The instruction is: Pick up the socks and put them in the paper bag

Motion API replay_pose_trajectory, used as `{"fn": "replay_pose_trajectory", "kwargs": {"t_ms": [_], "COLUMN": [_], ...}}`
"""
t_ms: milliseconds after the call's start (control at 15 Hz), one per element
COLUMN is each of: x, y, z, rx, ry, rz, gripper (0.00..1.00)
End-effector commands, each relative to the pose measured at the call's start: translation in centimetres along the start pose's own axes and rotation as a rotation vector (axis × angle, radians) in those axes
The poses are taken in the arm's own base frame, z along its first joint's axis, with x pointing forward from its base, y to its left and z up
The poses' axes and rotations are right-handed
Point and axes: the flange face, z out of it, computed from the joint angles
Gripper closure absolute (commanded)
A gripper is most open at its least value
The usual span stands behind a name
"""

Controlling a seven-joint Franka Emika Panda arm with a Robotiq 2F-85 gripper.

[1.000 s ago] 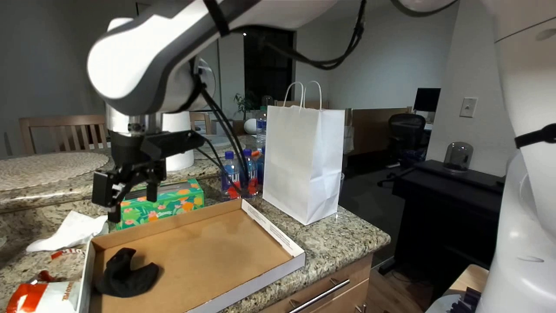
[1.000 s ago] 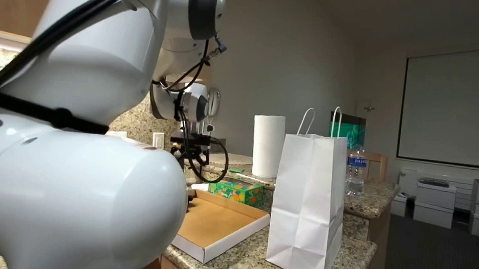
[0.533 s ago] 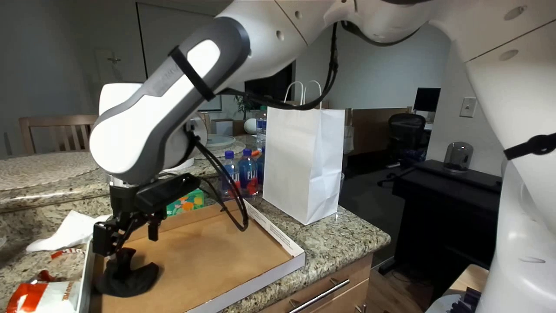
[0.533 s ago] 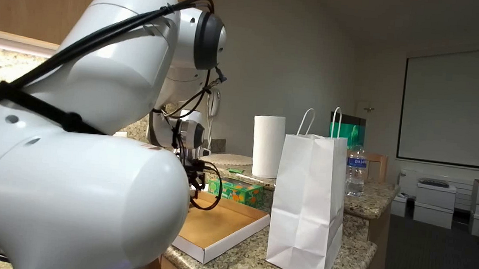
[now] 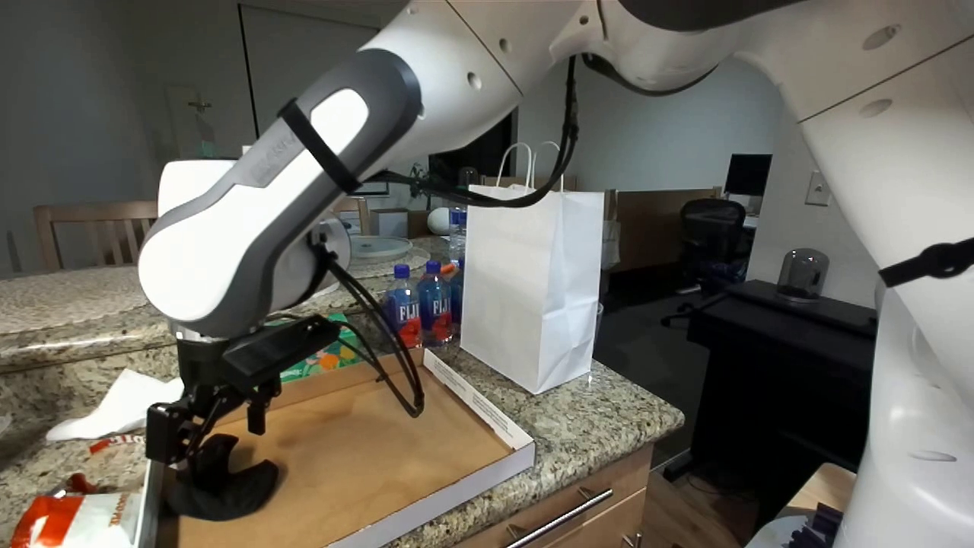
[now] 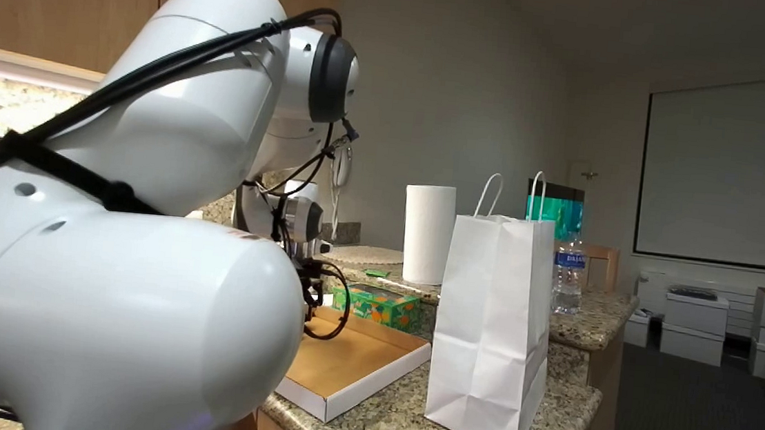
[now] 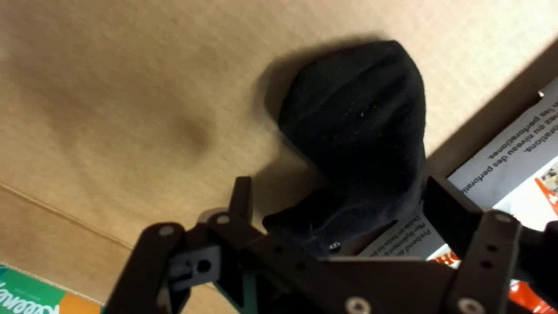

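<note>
The gripper (image 7: 339,192) is hanging right over the sock (image 7: 366,109), fingers (image 7: 241,198) standing wide apart, the wrist view showing part of it between them! That sock is lying in the box (image 5: 365,441), close to one end; the bag (image 5: 525,289) is standing upright on the counter (image 5: 620,411), just beyond the opposite end.

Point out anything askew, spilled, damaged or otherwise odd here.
A crumpled white tissue or cloth lies loose on the counter beside the cardboard tray; it looks like stray litter. I see no spill, and the paper bag stands upright.
</note>
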Motion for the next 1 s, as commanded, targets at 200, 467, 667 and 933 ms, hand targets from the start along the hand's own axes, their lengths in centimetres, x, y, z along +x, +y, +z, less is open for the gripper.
{"fn": "replay_pose_trajectory", "kwargs": {"t_ms": [200,467,667,933], "x": [-0.5,-0.8,-0.7,-0.7], "y": [-1.5,-2.0,-2.1,-1.6], "z": [1.2,2.2,2.3,2.3], "rx": [-0.026,-0.033,-0.037,-0.051], "ry": [-0.022,-0.037,-0.040,-0.035], "rz": [-0.008,-0.023,-0.022,-0.018], "gripper": [0.00,0.26,0.46,0.72]}}
